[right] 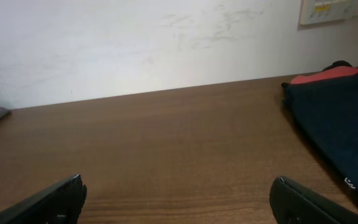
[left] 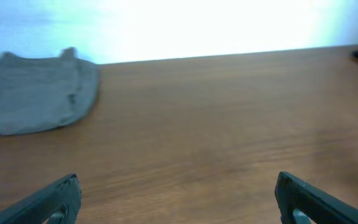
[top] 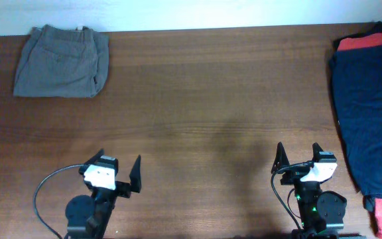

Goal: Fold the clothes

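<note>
Overhead view of a dark brown wooden table (top: pixel 204 99). The grey-olive shorts (top: pixel 62 61) lie folded flat in the upper left corner of the frame, the top edge of the bundle at the table's far edge. The bundle is slightly wider than it is deep, so its long axis runs left to right. The waistband seems to lie along the top edge, though I cannot be sure.

My left gripper (top: pixel 115 166) sits at lower left and my right gripper (top: pixel 300 158) at lower right, both with jaws spread wide and holding nothing.

Bare wood fills the whole middle. A dark navy garment (top: pixel 370 113) covers the right edge, with a red garment (top: pixel 363 41) showing above it. A white wall (right: pixel 135 43) stands behind the table.
</note>
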You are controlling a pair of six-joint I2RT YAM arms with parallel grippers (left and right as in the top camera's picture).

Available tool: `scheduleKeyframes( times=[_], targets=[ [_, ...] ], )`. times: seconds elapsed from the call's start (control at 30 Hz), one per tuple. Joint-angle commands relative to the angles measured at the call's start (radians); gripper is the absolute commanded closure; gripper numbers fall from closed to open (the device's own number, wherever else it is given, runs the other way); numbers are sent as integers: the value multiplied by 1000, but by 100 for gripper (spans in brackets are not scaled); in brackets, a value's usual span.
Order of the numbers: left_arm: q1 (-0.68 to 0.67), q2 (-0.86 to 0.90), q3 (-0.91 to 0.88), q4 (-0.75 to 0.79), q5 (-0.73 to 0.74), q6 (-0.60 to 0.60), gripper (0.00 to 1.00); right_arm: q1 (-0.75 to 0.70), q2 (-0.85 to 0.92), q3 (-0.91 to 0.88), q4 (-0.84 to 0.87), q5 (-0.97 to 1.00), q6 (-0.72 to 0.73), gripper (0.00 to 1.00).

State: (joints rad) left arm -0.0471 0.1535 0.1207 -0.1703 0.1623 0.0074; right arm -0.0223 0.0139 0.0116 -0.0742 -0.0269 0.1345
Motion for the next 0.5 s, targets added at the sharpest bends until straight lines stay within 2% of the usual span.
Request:
scheduleKeyframes(
  times=[0.0,0.13,0.47],
  targets=[
    [32,-64,-40,6,-17,8,1,9,-11,-6,-3,4,0,1],
    [71,-152,-71,7,-16,8,1,9,-10,-6,-3,4,0,1],
    [175,-149,-74,20,-14,8,1,9,-11,-6,-3,4,0,1]
  ],
)
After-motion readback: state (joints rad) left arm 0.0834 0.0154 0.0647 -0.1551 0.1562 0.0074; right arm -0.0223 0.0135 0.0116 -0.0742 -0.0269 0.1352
